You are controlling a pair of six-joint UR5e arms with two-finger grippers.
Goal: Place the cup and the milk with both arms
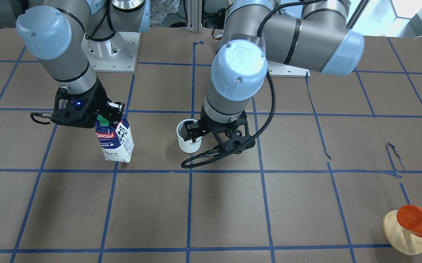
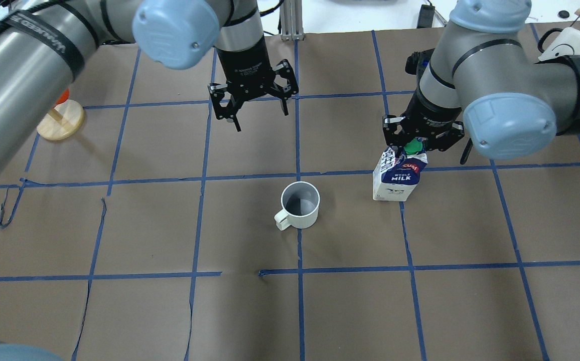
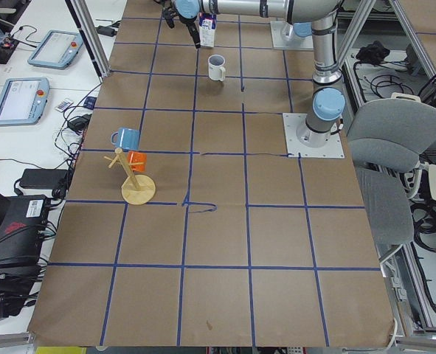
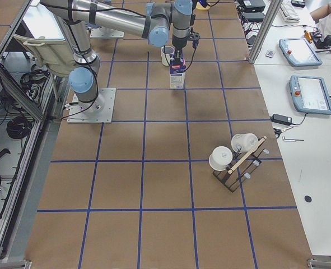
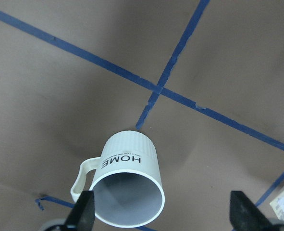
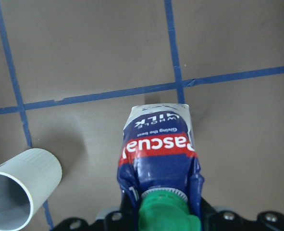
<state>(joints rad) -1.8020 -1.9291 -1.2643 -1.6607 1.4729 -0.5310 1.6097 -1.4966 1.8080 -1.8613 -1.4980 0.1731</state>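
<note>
The white cup (image 2: 300, 206) stands upright on the table, handle toward the robot's left, with "HOME" showing in the left wrist view (image 5: 127, 187). My left gripper (image 2: 262, 120) is open and empty, raised above the cup and apart from it; its fingertips (image 5: 86, 211) stand wide on either side. The milk carton (image 2: 398, 178) is held to the cup's right, its base just above the table, slightly tilted (image 1: 116, 144). My right gripper (image 2: 414, 146) is shut on the carton's gable top by the green cap (image 6: 166, 214).
A round wooden stand with an orange cup (image 2: 61, 120) is at the far left of the table, but at the far right in the front view (image 1: 415, 219). A rack with white cups (image 4: 235, 159) stands at the right end. Blue tape lines grid the brown table.
</note>
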